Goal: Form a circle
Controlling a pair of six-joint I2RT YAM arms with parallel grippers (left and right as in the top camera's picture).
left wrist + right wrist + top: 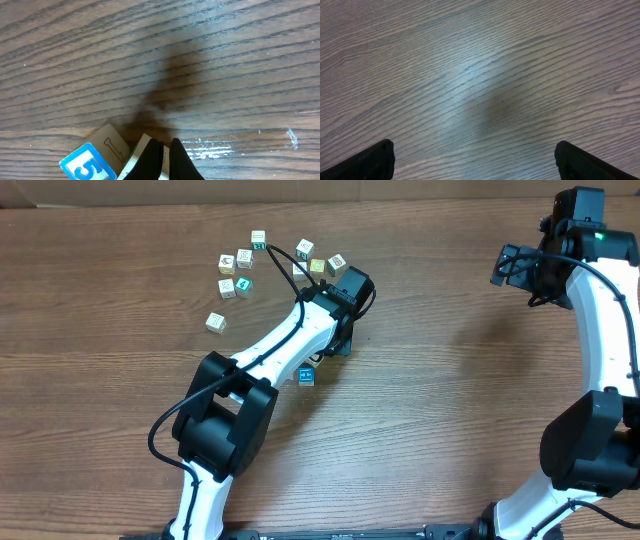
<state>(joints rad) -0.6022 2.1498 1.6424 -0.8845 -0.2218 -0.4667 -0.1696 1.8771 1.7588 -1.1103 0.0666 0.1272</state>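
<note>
Small printed cubes lie scattered on the wooden table; no circle of cubes is in view. One loose group [240, 270] sits at the back, left of the middle, another [318, 262] just beyond my left wrist. A blue-faced cube [306, 376] lies beside my left gripper; the left wrist view shows its blue "5" face [85, 164]. A cream cube [142, 150] leans against it. My left gripper [327, 350] [164, 143] is shut, its tips low over the cream cube's edge and holding nothing. My right gripper [512, 265] [477, 162] hangs open over bare wood at the far right.
A single cream cube [215, 322] lies apart at the left. My left arm [270, 350] stretches diagonally across the middle of the table. The right arm [600, 330] stands along the right edge.
</note>
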